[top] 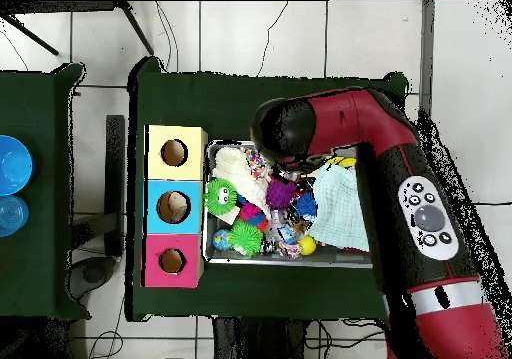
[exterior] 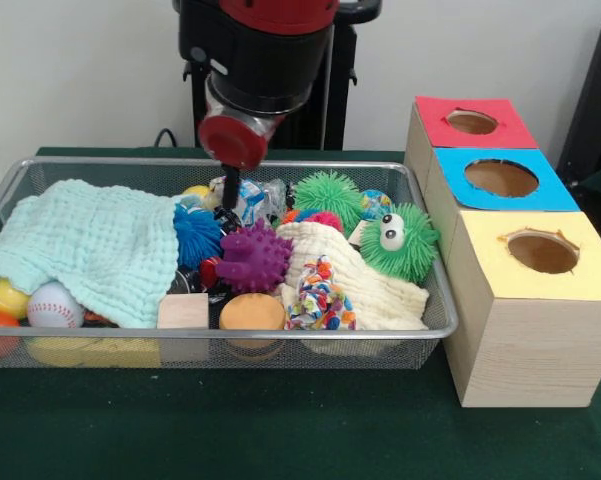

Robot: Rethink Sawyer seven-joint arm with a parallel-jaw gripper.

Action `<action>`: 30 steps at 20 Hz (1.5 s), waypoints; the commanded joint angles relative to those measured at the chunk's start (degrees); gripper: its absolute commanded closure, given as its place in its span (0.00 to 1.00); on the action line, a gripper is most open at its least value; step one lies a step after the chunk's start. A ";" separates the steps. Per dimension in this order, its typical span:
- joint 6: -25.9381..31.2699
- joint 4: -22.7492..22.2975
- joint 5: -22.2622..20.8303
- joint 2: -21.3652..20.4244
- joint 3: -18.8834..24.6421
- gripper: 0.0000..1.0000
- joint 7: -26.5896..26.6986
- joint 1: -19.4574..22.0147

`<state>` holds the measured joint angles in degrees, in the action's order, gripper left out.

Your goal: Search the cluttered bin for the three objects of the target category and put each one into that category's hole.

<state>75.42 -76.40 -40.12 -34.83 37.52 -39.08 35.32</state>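
Observation:
A wire mesh bin [exterior: 435,300] holds a jumble of toys. My gripper [exterior: 230,192] reaches down into the back middle of the bin, just behind a purple spiky ball [exterior: 252,258] and next to a blue spiky ball [exterior: 195,235]. Its tip is dark and partly hidden among crinkly wrapped items [exterior: 255,198]. In the overhead view the arm [top: 340,125] covers the gripper and part of the bin [top: 212,200]. Three wooden boxes with round holes stand beside the bin: red top [exterior: 473,122], blue top [exterior: 500,178], yellow top [exterior: 542,250].
A light green cloth [exterior: 80,250] covers the bin's left part and a cream cloth [exterior: 365,290] lies on the right. Also inside are a green spiky ball [exterior: 328,195], a green furry toy with eyes [exterior: 400,240], a baseball [exterior: 53,305], a wooden block [exterior: 183,312] and an orange disc [exterior: 252,312].

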 commanded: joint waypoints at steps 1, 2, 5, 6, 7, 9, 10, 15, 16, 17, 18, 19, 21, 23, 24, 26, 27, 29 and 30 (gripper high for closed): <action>-6.16 -12.98 0.84 -2.36 1.94 0.00 12.49 5.86; -6.21 -14.00 0.87 -2.92 2.23 0.00 12.11 6.33; -7.56 -19.20 1.69 -5.77 2.91 0.00 9.74 7.78; -8.04 -20.42 2.06 -6.27 3.34 0.00 9.43 8.40; -8.92 -22.31 2.13 -7.12 3.68 0.00 9.23 9.18; -11.48 -25.14 3.04 -7.38 5.03 0.00 8.61 11.08; -13.00 -26.12 3.60 -6.84 5.80 0.00 8.10 11.99; -20.32 -28.98 6.64 -2.21 9.34 0.00 5.66 15.93; -21.26 -29.25 6.90 -1.67 9.77 0.00 5.34 16.35; -22.75 -29.12 7.45 -0.32 10.44 0.00 5.17 17.02; -23.47 -29.21 7.51 0.18 10.71 0.00 5.01 17.29; -24.65 -29.33 7.48 1.08 11.06 0.00 5.12 17.89; -26.08 -29.58 6.95 2.05 11.16 0.00 5.22 18.45; -27.30 -29.83 6.24 2.61 11.30 0.00 5.46 19.08; -27.53 -29.80 5.85 2.67 11.30 0.00 5.54 19.21; -28.10 -29.41 4.31 2.68 10.74 0.00 5.33 18.73; -27.76 -28.97 3.43 2.40 10.10 0.00 5.39 18.32; -26.73 -28.09 1.82 2.01 8.62 0.00 5.51 17.39; -26.22 -27.76 1.25 1.98 8.08 0.00 5.68 17.17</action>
<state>49.40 -101.83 -35.36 -34.35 45.12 -39.08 53.77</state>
